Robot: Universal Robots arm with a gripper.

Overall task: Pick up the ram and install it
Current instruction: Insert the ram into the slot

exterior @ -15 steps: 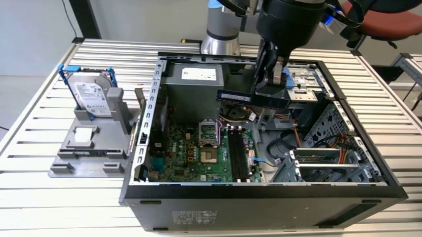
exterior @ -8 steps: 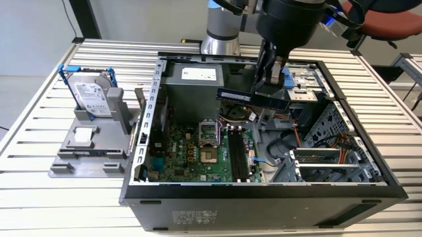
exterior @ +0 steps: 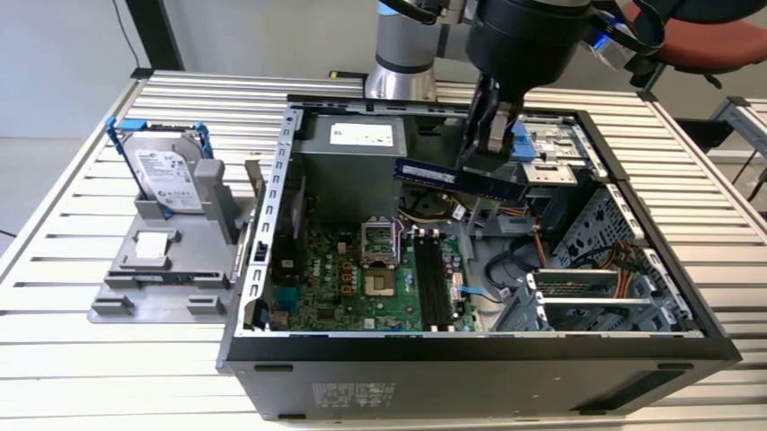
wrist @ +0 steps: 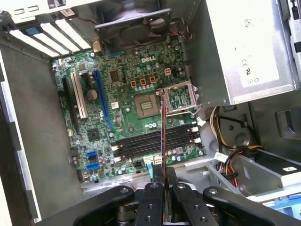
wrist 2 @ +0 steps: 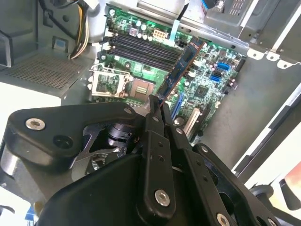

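- Item held: the ram (exterior: 459,178). My jaws are drawn in narrow and clamped on its two flat faces. In both wrist views the stick (wrist: 163,134) runs straight out from between them.
- Grip position: in the exterior view I hold the stick towards its end on the exterior view's right. The rest reaches free towards the exterior view's left.
- Location: the ram hangs in the air inside the open case (exterior: 480,346). It is above the motherboard (exterior: 348,283) and well apart from it, touching nothing but my jaws.
- Alignment: in the first wrist view the stick crosses the memory slots (wrist: 155,143) almost squarely. It does not lie along them.
- Judgement on the step in hand: the stick should be turned until it runs along one slot. Its contact edge should be level and centred over the groove.
- Judgement on pressure: it should be straight down and even, since a tilted entry could jam one end.
- Not established: whether the slot latches stand open.
- Risk noted: loose cables (exterior: 527,251) lie beside the slots.
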